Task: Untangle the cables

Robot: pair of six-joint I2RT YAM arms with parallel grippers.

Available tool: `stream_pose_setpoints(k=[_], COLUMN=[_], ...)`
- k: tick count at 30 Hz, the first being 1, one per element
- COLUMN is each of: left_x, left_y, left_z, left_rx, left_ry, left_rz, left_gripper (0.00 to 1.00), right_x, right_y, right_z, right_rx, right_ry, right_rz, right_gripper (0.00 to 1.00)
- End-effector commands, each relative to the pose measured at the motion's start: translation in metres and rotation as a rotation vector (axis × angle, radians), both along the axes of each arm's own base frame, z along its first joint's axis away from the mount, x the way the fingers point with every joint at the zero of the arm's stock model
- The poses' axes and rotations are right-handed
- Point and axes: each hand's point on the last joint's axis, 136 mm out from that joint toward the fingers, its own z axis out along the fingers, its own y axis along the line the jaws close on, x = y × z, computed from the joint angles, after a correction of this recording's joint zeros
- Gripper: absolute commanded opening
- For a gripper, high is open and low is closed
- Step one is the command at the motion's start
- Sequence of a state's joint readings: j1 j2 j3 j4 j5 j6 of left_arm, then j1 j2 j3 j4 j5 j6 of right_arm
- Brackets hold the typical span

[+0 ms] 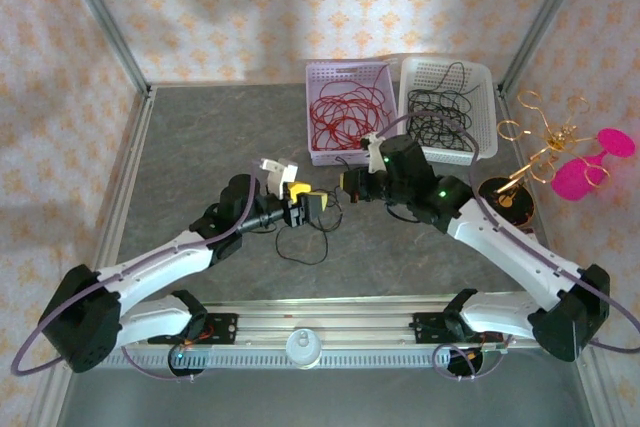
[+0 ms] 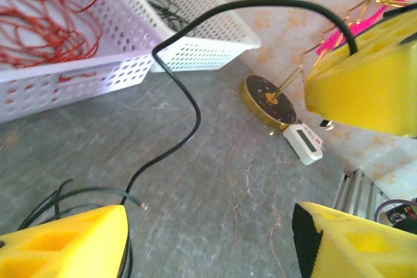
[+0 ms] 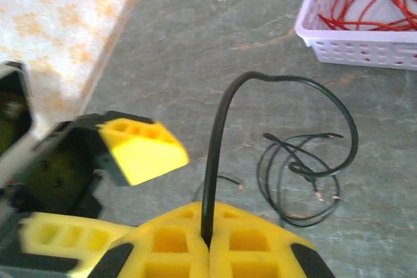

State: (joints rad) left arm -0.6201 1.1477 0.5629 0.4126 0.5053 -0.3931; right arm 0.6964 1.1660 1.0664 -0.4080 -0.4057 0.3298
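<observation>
Separation of one black cable (image 3: 225, 115), judged to be the step in hand. Landmark: lavender basket (image 1: 340, 155), which holds a heap of red wires (image 1: 345, 112). A white basket (image 1: 485, 97) stands touching or just beside the lavender one on its right and holds black wires (image 1: 440, 112).

The right gripper (image 3: 208, 239) hovers just in front of the lavender basket's near wall, its yellow fingers pressed together and pinching the black cable. From that pinch the cable rises, arches over and falls to a loose coil (image 3: 300, 183) lying on the table (image 1: 200, 147), farther out from the basket on its near side.

The left gripper (image 2: 208, 242) sits near the right one, on the same near side of the basket. Its fingers are spread with nothing between them. The cable's free end lies just beside one finger, and other strands pass close to that finger. Whether they touch it cannot be told.

Judgement: sorting by colour looks well advanced, with this cable not yet binned. The next move probably calls for the left gripper to close on the slack close to the coil. The arms could then draw apart to pull the loops open, gently enough that a crossing is not cinched into a knot.
</observation>
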Motion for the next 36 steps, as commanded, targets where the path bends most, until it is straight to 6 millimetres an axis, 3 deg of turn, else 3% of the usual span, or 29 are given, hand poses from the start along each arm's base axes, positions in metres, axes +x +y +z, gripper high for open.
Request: stream_pose_setpoints(k=[1,12,18,24,29,33,36], left_x=[0.005,0.049,0.062,0.077,0.08,0.08,0.073], left_y=[-0.019,-0.033,-0.045,-0.048,-0.046,-0.037,-0.032], left_z=[0.042,0.031,0.022,0.004,-0.022,-0.041,-0.048], left_rx=[-0.052,0.043,0.014,-0.016,-0.007,0.005,-0.003], left_ry=[-0.212,-0.337,-0.344,-0.316,-0.269,-0.225,-0.209], left_rz=[-0.086,-0.026,-0.029,0.015,0.041,0.08,0.089], left_gripper=[0.71,0.77,0.76,0.68,0.64,0.55,0.46], right_x=[-0.009,-0.023,-0.03,-0.035,-0.034,-0.033,-0.029], right_y=[0.007,0.01,0.011,0.011,0.001,-0.009,-0.017], right_z=[0.042,0.086,0.116,0.155,0.2,0.24,0.258], right_rx=[0.114,0.233,0.3,0.369,0.388,0.421,0.424], right_ry=[-0.011,-0.008,-0.037,-0.094,-0.196,-0.289,-0.337], right_rz=[0.043,0.079,0.101,0.125,0.099,0.06,0.026], right_gripper=[0.0,0.0,0.0,0.0,0.0,0.0,0.0])
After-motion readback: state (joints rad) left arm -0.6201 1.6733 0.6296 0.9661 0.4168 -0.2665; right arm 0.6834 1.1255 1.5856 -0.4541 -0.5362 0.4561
